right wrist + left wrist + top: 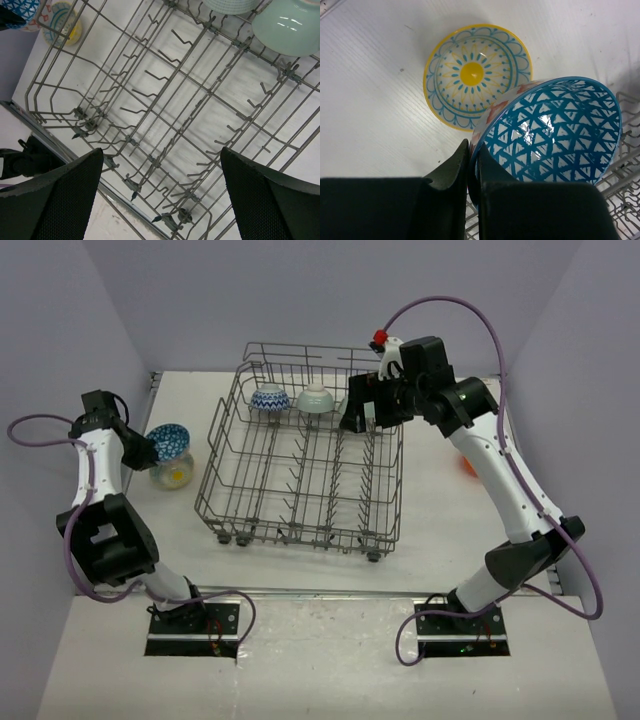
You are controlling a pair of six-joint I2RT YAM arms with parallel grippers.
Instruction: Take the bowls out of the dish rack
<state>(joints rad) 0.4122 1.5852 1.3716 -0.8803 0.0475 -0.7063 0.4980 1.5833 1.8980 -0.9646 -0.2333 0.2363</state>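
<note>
The left tool (pixel 472 150) pinches the triangle-patterned bowl (pixel 555 130) by its rim at the rack's (pixel 215 475) nine o'clock, over the yellow bowl (pixel 470 75) (likely to nest them), while the right tool (pixel 160 155) gapes wide near the mint bowl (pixel 290 25) at one o'clock.

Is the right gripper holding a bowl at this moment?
No, the right gripper stands wide open above the dish rack, with nothing between its fingers.

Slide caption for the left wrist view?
Left hand pinches the triangle-patterned bowl by its rim; yellow-centred bowl sits on the table beyond, dish rack corner at right.
</note>
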